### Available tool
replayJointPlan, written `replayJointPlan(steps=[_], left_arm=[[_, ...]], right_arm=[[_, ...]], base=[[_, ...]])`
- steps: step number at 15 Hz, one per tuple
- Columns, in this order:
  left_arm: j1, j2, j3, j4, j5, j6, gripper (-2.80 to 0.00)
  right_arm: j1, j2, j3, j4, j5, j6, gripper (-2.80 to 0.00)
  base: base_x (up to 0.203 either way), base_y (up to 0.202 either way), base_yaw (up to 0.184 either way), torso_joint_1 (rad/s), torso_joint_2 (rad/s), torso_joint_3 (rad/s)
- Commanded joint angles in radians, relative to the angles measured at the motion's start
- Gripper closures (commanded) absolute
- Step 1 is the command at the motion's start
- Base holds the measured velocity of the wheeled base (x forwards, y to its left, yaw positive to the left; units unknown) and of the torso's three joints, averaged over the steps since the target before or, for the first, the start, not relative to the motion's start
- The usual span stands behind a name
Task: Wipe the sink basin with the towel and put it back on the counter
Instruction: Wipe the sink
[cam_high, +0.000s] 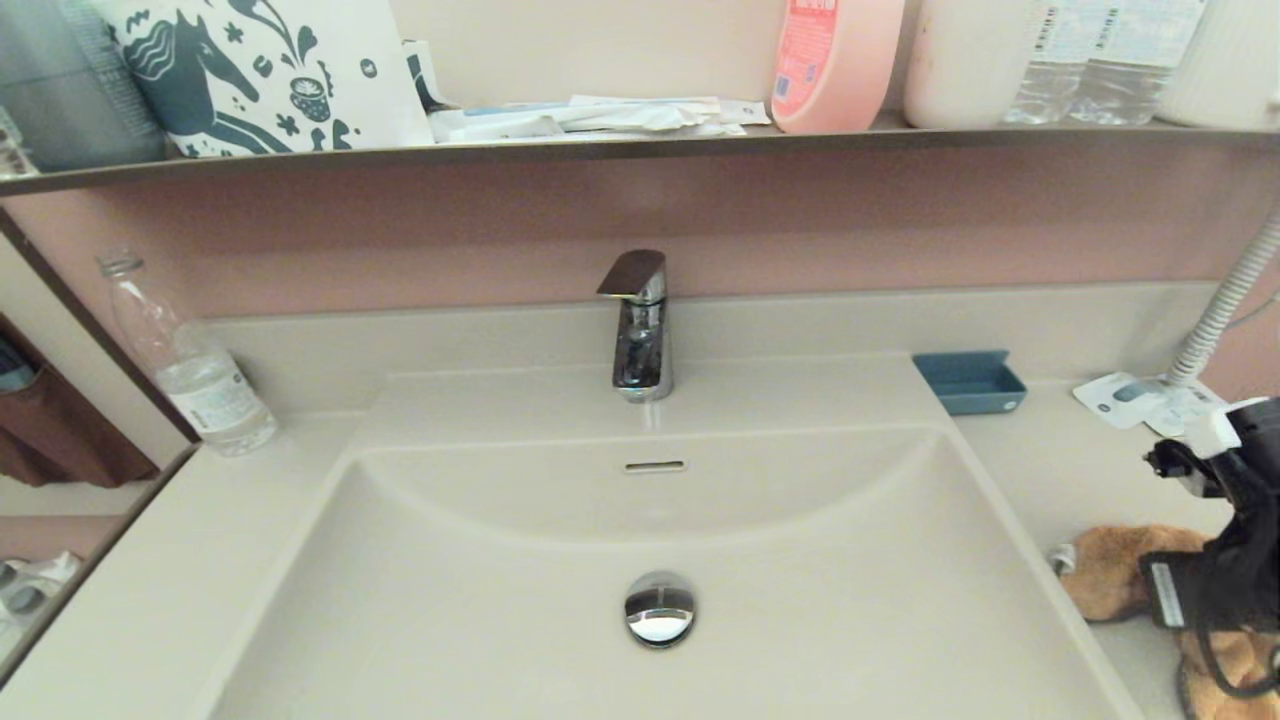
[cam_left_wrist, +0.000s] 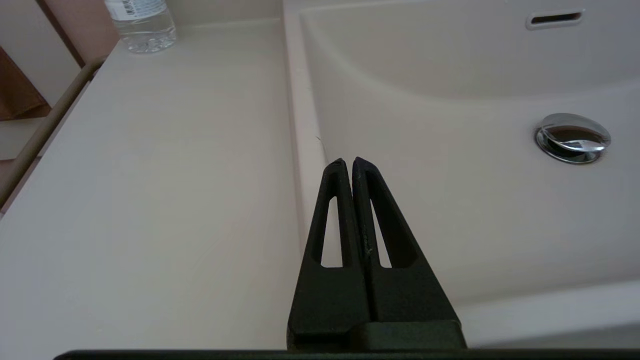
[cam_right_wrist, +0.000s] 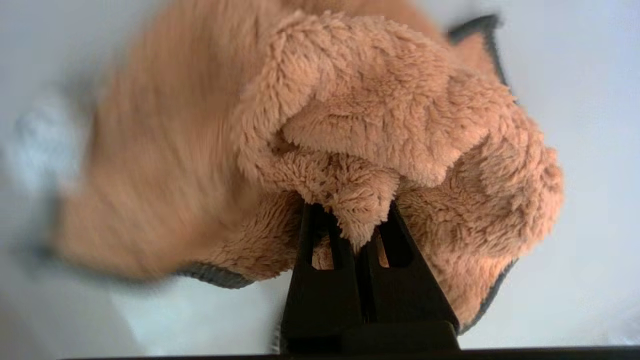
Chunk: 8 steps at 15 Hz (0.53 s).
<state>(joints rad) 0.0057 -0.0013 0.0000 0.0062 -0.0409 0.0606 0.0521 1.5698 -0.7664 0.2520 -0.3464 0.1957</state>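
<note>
Right pincer at right edge of head view, over the desk right of the sink basin. Fingers pressed together, pinching a fold of the orange towel. Towel bunched in the air over the desk just beside the basin's right rim, dark grey edging visible at its borders, white tag poking out toward the basin. Partly hidden in head view by the right arm.

Left pincer pressed together, holding nothing, hovering over the basin's left rim. Seen only in left wrist view.

Chrome drain plug in basin floor, overflow slot on curved back wall, chrome faucet behind. Blue soap dish at back right of desk, white leaflets near it. Clear water bottle at back left. Pink bottle on dark shelf above.
</note>
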Motion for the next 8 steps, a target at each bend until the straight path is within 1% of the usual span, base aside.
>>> replayJointPlan(steps=[1,4,8], left_arm=[[0.000,0.001,0.000,0.000,0.001,0.001,0.00],[0.000,0.001,0.000,0.000,-0.001,0.001,0.00],[0.000,0.001,0.000,0.000,-0.001,0.001,0.00]], right_arm=[[-0.019,0.117,-0.071,-0.012,0.002,0.002,0.00],[-0.039,0.243,-0.225,-0.019,0.003,0.031,0.00],[-0.034,0.383,-0.384,-0.019,0.000,0.063,0.00]], base=[[0.000,0.000,0.000,0.000,0.00,0.000],[0.000,0.000,0.000,0.000,0.00,0.000],[0.000,0.000,0.000,0.000,0.00,0.000]])
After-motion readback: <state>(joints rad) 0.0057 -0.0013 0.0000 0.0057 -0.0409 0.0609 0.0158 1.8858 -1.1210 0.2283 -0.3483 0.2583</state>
